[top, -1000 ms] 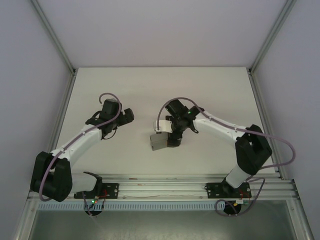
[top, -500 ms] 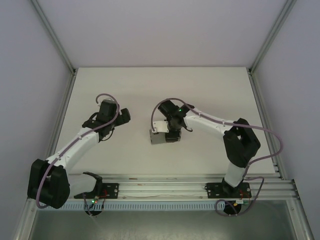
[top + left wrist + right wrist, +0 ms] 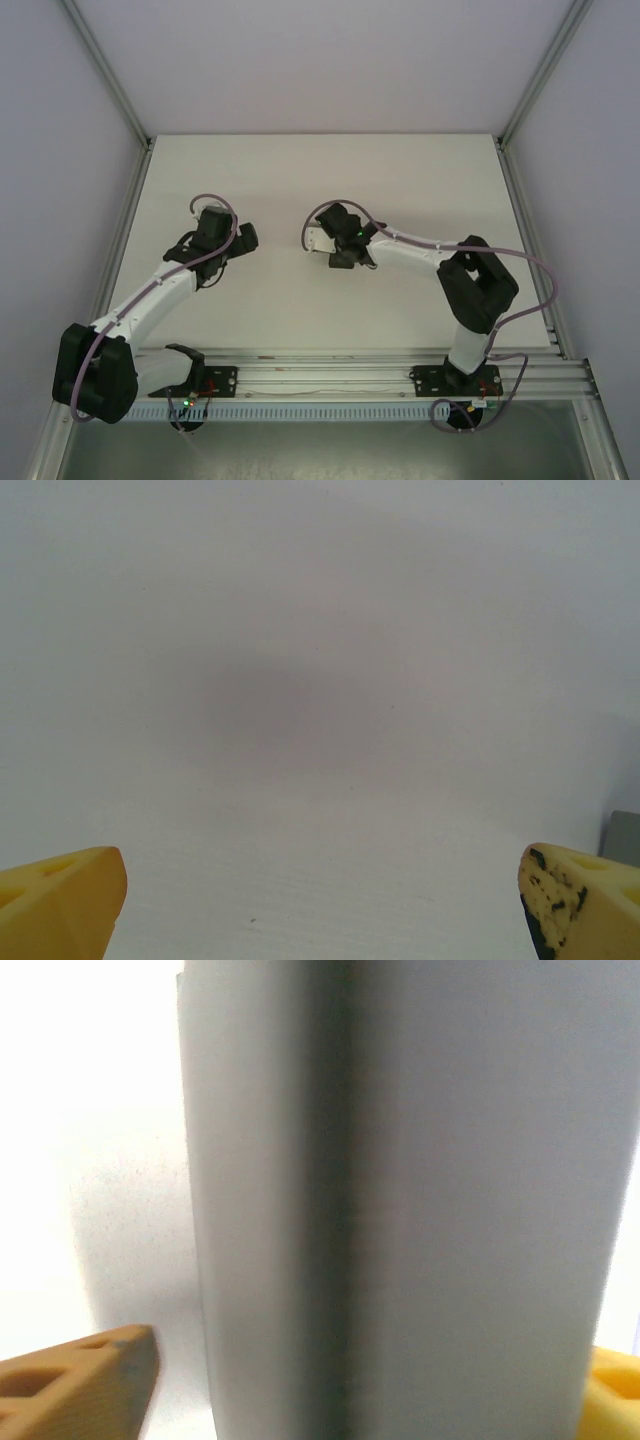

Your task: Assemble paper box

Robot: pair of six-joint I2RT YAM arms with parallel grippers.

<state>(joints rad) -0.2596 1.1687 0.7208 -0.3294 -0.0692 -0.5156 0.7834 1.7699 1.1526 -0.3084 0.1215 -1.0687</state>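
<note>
From my station, the right wrist view puts the paper box (image 3: 400, 1200) squarely in front of the camera, a plain grey cardboard body running from the top of the view to the bottom. A darker, blurred band runs down it left of its middle, where two of its faces seem to meet at a fold. The right tool (image 3: 350, 1390) is spread wide with the box between its yellow fingertips (image 3: 85, 1385). The fingertip on the left of that view stands clear of the cardboard, with a strip of white surface (image 3: 90, 1110) and a soft shadow showing in the gap. The fingertip on the right sits just at the box's edge, and I cannot tell whether it touches. So I read the box as straddled, not pinched. From above, the right arm (image 3: 420, 245) reaches in from the near right, its wrist over the middle of the surface a little right of centre, and that is where the box sits. The left arm (image 3: 150, 290) stretches from the near left, and the left tool (image 3: 243, 238) hangs over the left-middle of the surface, apart from the right wrist with bare surface between them. In the left wrist view that tool is spread as well, its fingertips in the two bottom corners with nothing between them but bare white surface. A small grey sliver (image 3: 626, 838) shows at the right edge there, too little of it for me to name.
</note>
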